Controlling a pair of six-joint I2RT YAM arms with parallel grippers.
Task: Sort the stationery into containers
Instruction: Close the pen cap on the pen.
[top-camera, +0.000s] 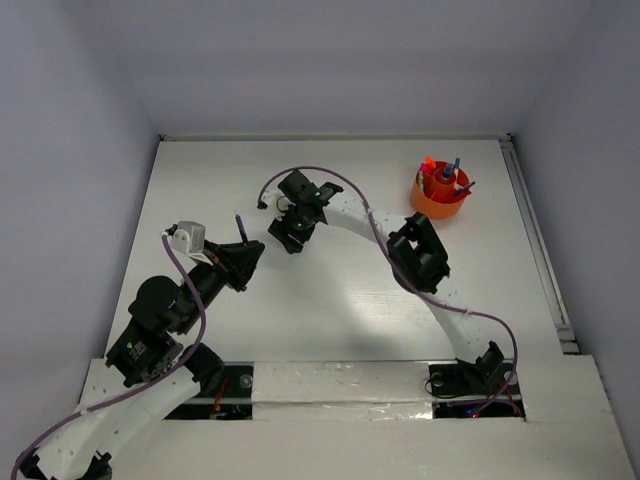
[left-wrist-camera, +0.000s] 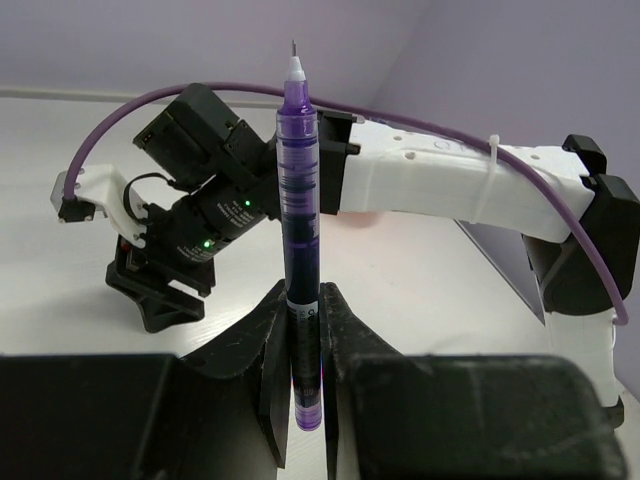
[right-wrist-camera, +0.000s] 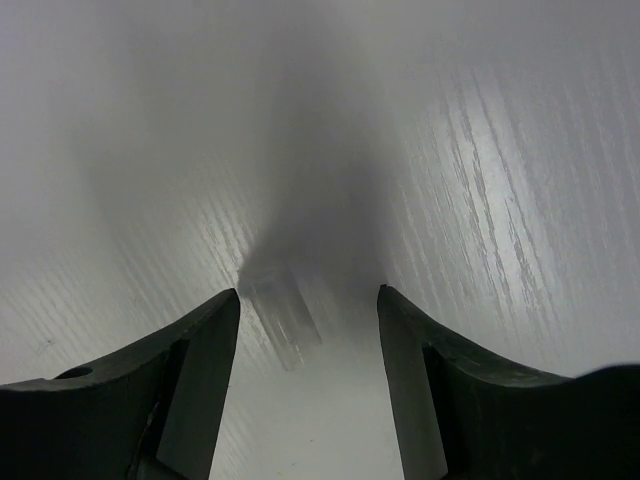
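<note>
Upright, slim translucent purple pen (left-wrist-camera: 298, 180) pinched in left gripper (left-wrist-camera: 303, 305).

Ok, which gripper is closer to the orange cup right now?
Right. The right gripper hangs open mid-table, left of the orange cup; the left gripper, shut on a purple pen, sits farther left.

White table (top-camera: 330, 300) seen from high above and behind arm bases, left wrist view aimed level at white-and-black right arm (left-wrist-camera: 430, 175), shared with overhead, right wrist view held close over tabletop, round orange plastic cup (top-camera: 432, 206) at far right caught whole overhead only
</note>
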